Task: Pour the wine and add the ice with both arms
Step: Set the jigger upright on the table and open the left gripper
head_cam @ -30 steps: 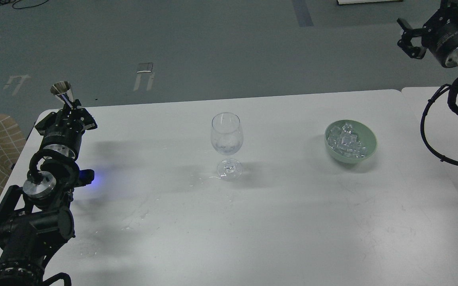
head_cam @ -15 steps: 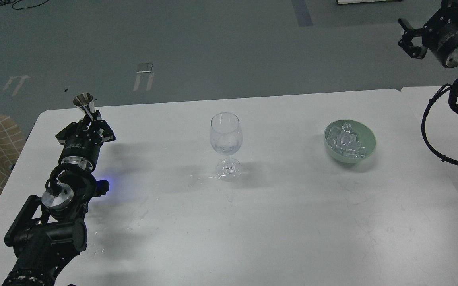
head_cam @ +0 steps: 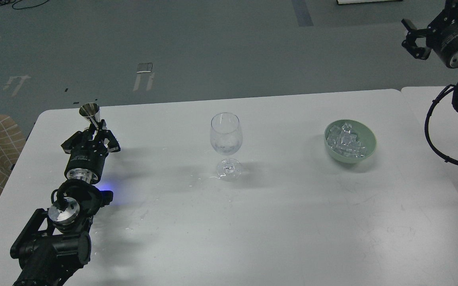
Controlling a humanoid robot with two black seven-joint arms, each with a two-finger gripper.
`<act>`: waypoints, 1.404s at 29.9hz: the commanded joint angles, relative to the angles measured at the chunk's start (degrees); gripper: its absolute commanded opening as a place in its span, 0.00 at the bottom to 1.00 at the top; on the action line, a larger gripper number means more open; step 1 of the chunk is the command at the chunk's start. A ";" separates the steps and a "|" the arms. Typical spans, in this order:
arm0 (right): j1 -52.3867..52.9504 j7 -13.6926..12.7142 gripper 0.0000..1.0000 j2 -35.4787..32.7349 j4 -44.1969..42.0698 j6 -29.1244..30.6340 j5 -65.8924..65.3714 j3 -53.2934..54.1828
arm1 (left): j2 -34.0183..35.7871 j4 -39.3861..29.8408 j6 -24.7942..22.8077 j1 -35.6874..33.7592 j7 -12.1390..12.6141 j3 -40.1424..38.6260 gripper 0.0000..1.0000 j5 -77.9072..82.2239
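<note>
left tool (head_cam: pixel 94 133) grips metal jigger (head_cam: pixel 90 112) | wine glass (head_cam: pixel 226 143) well right | no wine seen inside

Looks like a robotics lab or test space: plain white table (head_cam: pixel 292 222), bare grey floor with tape marks (head_cam: pixel 143 75) at the far side and loose black cables (head_cam: pixel 14 4) far left.
</note>
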 commanded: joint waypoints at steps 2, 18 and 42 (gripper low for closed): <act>-0.07 0.00 1.00 0.09 0.03 -0.01 0.00 0.00 | -0.01 0.10 0.32 -0.05 0.29 0.01 0.04 -0.06; -0.34 0.09 1.00 0.44 0.03 -0.01 0.09 0.00 | -0.28 0.10 0.50 0.04 0.38 0.09 0.15 0.03; -0.43 0.00 1.00 0.09 0.21 0.08 0.09 0.00 | -0.72 0.63 0.32 0.21 0.82 0.09 0.48 0.03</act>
